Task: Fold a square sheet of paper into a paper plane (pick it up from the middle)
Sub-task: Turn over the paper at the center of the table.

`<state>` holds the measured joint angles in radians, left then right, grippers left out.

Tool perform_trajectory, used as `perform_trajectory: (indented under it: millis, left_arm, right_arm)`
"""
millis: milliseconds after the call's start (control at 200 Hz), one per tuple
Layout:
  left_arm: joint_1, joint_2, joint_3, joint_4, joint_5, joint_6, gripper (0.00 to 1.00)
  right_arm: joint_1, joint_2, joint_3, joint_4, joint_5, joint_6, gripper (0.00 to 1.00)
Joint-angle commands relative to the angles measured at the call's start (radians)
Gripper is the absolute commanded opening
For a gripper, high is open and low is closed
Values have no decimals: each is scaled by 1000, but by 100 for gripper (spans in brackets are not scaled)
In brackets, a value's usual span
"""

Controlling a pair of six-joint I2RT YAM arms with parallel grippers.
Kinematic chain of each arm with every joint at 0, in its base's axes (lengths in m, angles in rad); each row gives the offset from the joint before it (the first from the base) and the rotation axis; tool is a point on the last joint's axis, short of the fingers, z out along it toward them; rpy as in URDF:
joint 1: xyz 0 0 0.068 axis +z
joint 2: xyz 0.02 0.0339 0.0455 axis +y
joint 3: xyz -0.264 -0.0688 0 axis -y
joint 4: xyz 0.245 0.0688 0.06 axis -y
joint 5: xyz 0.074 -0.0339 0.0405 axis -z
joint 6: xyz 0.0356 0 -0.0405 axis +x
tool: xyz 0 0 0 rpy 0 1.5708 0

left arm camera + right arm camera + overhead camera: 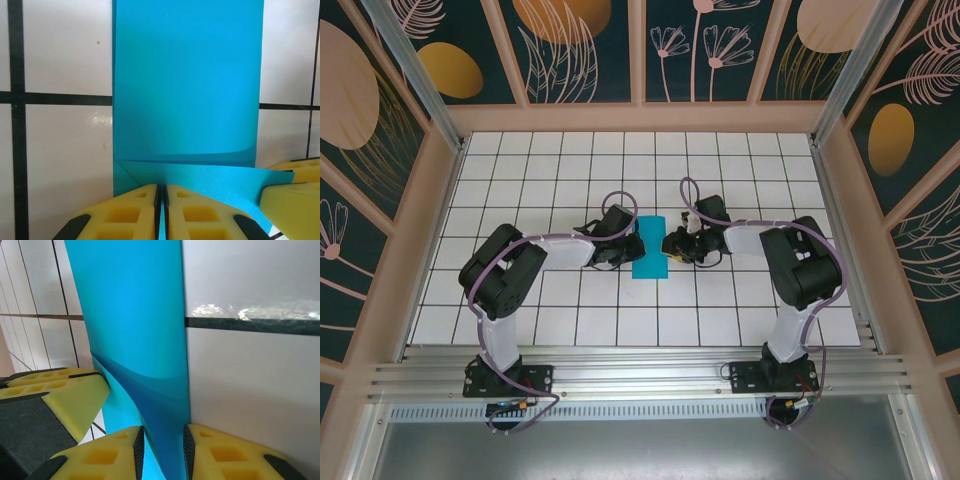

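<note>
The square sheet of paper [650,262] lies folded into a narrow teal strip on the tiled table, between my two grippers. In the left wrist view its near edge [200,177] is lifted, and my left gripper [161,186] is shut on it, with a thin teal sliver between the pads. My right gripper [161,429] stands open, its jaws either side of a raised, curved flap of the paper [135,315] without pressing it flat. In the top view the left gripper [625,242] and right gripper [672,244] face each other across the strip.
A yellow fingertip of the right gripper [292,192] shows close beside the left one's jaws. The white gridded table [520,300] is ringed by low walls, with an aluminium rail [640,375] at the near edge carrying both arm bases.
</note>
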<state>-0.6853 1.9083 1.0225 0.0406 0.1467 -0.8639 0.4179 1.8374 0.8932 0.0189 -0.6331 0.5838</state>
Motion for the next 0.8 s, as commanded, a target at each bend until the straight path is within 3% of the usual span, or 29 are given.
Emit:
perform_trajectory:
  millis: [0,520,796]
  left_arm:
    - [5,24,1,-37,-11,16,15]
    - [4,9,-5,-42,-28,12,15]
    - [4,9,-9,-45,-34,11,15]
  right_arm:
    - [22,26,6,53,-29,14,29]
    - [-20,-53,-50,128,-68,3,34]
    - [-27,3,-8,107,-38,5,37]
